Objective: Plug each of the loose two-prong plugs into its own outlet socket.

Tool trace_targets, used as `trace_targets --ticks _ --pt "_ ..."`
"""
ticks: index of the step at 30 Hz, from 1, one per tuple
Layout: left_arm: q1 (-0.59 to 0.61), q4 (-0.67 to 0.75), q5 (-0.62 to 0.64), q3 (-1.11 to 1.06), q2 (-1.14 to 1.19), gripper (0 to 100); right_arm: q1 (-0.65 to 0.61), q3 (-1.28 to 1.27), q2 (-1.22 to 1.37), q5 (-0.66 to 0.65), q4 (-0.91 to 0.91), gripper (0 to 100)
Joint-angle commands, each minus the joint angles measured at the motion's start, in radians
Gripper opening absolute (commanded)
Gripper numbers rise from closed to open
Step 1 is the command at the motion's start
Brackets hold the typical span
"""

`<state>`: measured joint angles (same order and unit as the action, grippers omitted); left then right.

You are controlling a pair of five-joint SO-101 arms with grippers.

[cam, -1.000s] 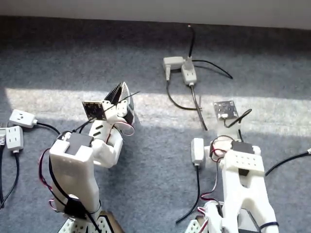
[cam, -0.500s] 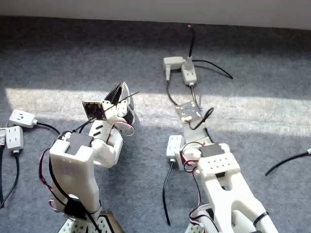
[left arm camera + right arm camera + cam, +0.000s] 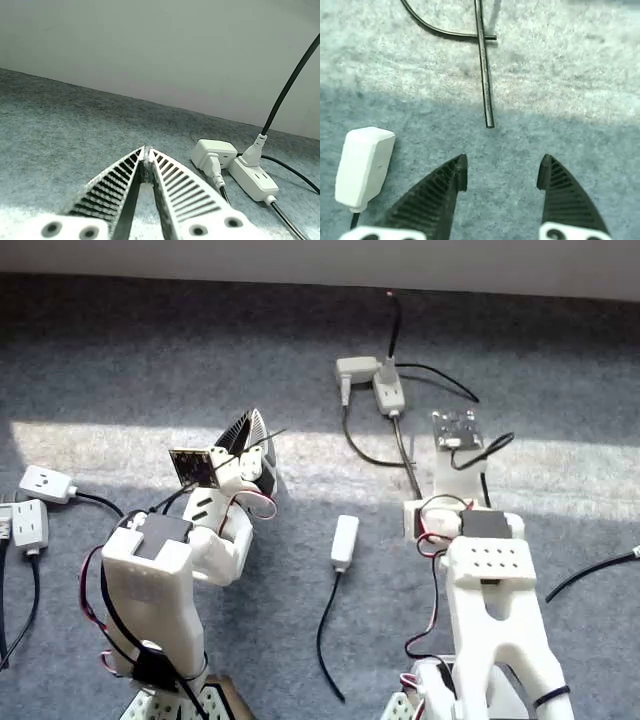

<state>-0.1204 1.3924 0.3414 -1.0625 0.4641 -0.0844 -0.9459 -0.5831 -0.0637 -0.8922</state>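
Lying near spread right gripper (image 3: 503, 161), white outlet socket

White outlet socket with black cord (image 3: 324, 625) on speckled grey carpet (image 3: 120, 360).

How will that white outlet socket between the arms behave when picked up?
The white outlet socket looks like a small rigid block, probably light and stiff. Its black cord lies curved and loose, so it likely trails and tugs.
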Motion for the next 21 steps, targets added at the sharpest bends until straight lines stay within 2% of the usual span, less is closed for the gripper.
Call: trace_targets --ticks 1,7,11,21 --pt "-0.008 0.018 -0.002 0.001 -0.018 1 -0.025 -0.019 -0.013 0.052 0.027 22.4" --pt "-0.008 0.018 -0.002 0.001 -0.018 1 -0.265 0.088 -0.013 0.057 -0.071 22.4" --pt "-0.008 0.018 -0.002 0.002 -0.016 1 -0.395 0.127 -0.002 0.057 -0.073 22.4" --pt "-0.007 0.02 -0.002 0.007 -0.013 1 -0.542 0.047 -0.001 0.049 0.068 22.4"
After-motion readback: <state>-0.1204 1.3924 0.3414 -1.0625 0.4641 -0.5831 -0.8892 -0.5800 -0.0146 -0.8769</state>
